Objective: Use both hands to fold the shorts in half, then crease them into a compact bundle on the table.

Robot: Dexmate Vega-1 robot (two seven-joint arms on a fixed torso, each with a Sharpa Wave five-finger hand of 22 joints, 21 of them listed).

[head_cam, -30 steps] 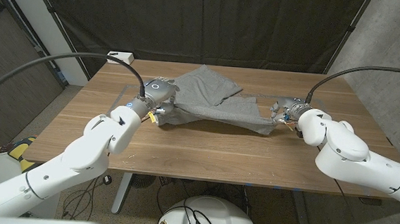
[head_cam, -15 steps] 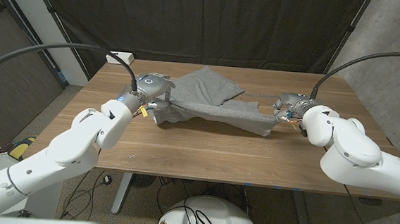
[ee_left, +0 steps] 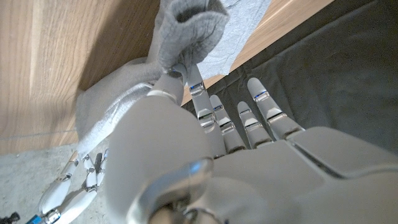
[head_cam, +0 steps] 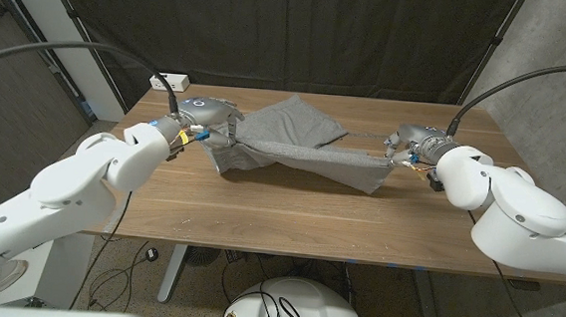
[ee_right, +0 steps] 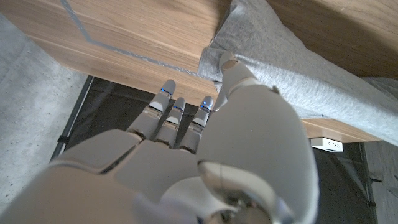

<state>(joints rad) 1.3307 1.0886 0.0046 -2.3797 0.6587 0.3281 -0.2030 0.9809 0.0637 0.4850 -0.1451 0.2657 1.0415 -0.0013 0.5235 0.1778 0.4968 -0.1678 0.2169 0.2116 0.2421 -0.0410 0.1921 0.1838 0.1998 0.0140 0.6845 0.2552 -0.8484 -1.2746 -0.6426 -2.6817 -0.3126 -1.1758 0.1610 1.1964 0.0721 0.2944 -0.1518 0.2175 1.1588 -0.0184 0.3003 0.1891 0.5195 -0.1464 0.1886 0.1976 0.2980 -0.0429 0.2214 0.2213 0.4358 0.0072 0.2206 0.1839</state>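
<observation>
Head view: high, looking down across the whole counter (head_cam: pixel 289 219). Wrist views: very close, along each hand's back, turned. Shared by all: grey shorts (head_cam: pixel 303 155) (ee_left: pixel 186 25) (ee_right: pixel 298 68), wooden counter.

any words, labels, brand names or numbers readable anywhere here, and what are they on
None can be read.
Grey fabric shorts: no print or tag visible.
White power strip at the wooden table's far edge: too small to show any marking.
Left hand and right hand, both gripping the shorts: no legible marks.
</observation>
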